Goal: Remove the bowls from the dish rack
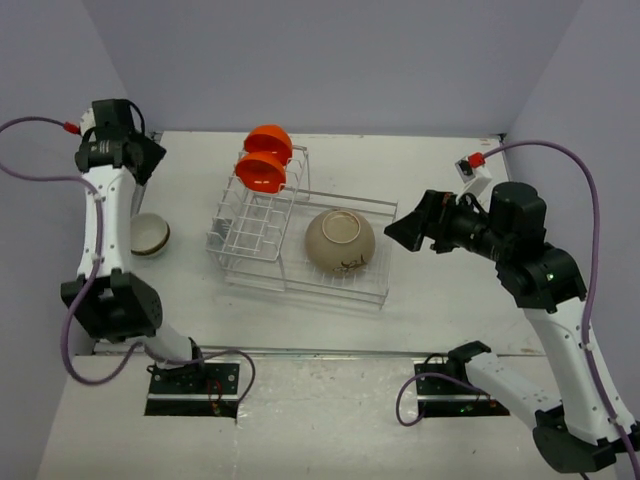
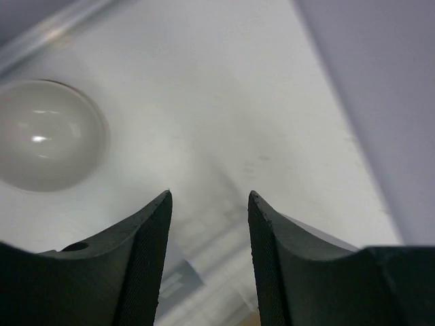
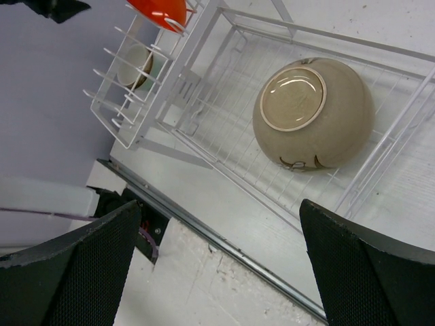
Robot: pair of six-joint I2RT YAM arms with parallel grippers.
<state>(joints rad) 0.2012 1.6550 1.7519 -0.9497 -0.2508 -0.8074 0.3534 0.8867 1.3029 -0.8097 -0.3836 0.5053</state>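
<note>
Left fingers (image 2: 146, 258) apart near pale bowl (image 2: 44, 136)

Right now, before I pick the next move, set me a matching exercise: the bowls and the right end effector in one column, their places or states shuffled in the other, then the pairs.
1. orange bowls
2. tan bowl
3. pale bowl
4. right end effector

A. on the table, left of the dish rack
B. open, to the right of the rack
C. upside down in the rack's low basket section
D. on edge in the rack's upright slots

Pairs: 1-D, 2-C, 3-A, 4-B
</note>
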